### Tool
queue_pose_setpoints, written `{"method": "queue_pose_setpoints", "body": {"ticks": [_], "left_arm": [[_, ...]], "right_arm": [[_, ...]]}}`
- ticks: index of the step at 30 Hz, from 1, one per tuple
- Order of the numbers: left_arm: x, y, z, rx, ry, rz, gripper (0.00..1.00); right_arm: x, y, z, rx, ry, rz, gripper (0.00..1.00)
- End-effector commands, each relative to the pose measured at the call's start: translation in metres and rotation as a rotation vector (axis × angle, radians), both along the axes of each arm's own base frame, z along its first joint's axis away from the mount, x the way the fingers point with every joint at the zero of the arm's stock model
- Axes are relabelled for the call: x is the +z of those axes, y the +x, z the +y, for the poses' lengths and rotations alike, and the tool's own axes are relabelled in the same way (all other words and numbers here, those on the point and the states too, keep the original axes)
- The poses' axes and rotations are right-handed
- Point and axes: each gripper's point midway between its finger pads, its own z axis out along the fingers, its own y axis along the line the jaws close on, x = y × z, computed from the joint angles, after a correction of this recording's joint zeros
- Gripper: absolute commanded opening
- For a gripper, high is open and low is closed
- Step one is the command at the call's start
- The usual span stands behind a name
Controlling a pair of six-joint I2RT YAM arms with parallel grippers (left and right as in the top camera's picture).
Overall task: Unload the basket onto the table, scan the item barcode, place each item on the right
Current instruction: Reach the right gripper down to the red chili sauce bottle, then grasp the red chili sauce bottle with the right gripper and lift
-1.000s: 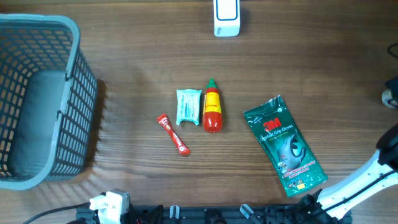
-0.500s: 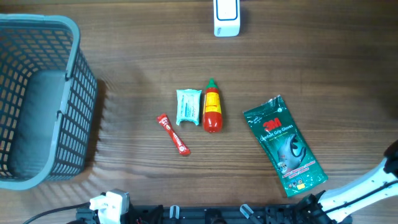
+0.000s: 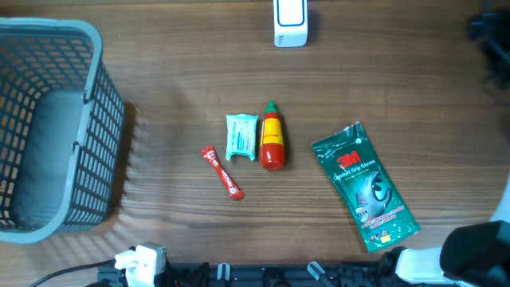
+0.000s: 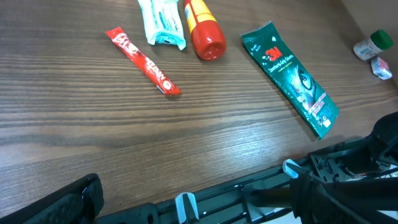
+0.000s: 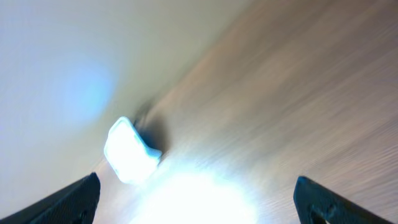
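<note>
Several items lie mid-table: a green 3M glove pack (image 3: 365, 186) (image 4: 291, 76), a red squeeze bottle (image 3: 272, 137) (image 4: 202, 28), a teal packet (image 3: 241, 137) (image 4: 160, 22) and a red stick sachet (image 3: 222, 172) (image 4: 143, 60). The white scanner (image 3: 290, 22) stands at the far edge. My left gripper (image 4: 199, 202) is open and empty over the table's near edge, short of the items. My right gripper (image 5: 199, 205) is open and empty. Its view is motion-blurred, with a bright white block (image 5: 130, 152) ahead on the wood. The right arm (image 3: 488, 38) is a dark blur at the far right.
A grey mesh basket (image 3: 107, 135) fills the left side. A small green-capped bottle (image 4: 373, 45) sits beyond the glove pack at the right. The arm bases and a rail run along the near edge (image 3: 263, 275).
The right arm has swung from the near right corner up toward the far right, blurring as it goes. The items, the scanner and the basket have not moved.
</note>
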Motion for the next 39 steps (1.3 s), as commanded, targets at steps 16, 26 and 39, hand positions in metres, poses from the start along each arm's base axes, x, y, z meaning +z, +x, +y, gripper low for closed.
{"method": "queue_pose_setpoints", "body": {"ticks": [16, 26, 39], "left_arm": [[0.0, 0.0, 0.0, 0.0, -0.003, -0.003, 1.0], [0.0, 0.0, 0.0, 0.0, -0.002, -0.003, 1.0], [0.0, 0.0, 0.0, 0.0, -0.002, -0.003, 1.0]], "right_arm": [[-0.229, -0.115, 0.355, 0.849, -0.184, 0.717, 1.0], [-0.266, -0.136, 0.335, 0.59, -0.513, 0.831, 0.93], [-0.3, -0.154, 0.306, 0.538, -0.576, 0.884, 0.73]]}}
